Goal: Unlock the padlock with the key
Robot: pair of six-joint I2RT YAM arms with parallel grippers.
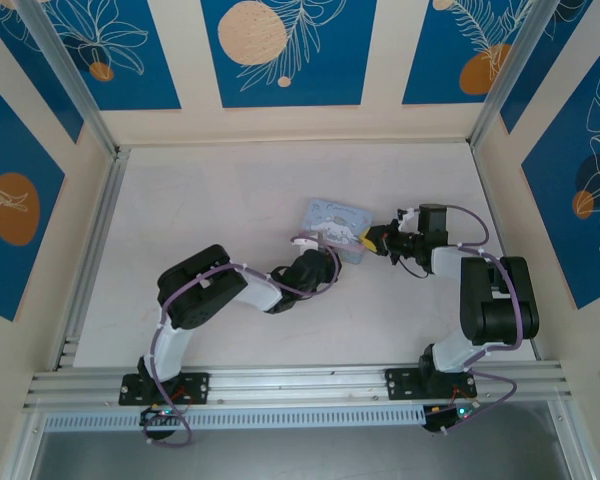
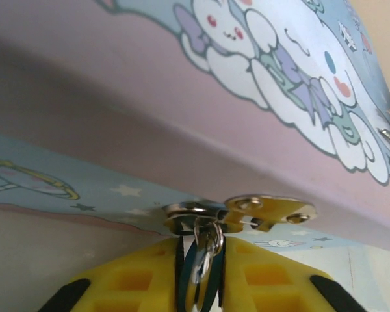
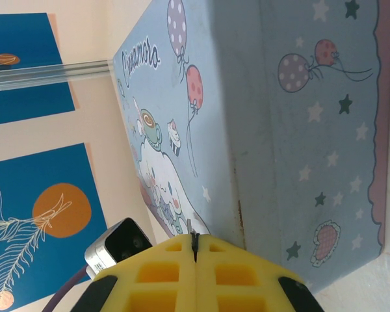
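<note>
Left tool: yellow pads nearly together, pinching the padlock. It has a small dark body and a silver shackle looped through the tin's hasp at 12 o'clock. Long axis runs 6–12, shackle end up.

Right tool: pads pressed fully together with the key clamped in the seam. It's a thin grey sliver, tip pointing 12 o'clock at the tin.

Tin is pale blue with stars, balloons and a white cartoon character; the script reads "Cinnamoro…".

Top view: tin lies on the desk just right of centre. Left tool is at its 7 o'clock, right tool at its 4 o'clock.
</note>
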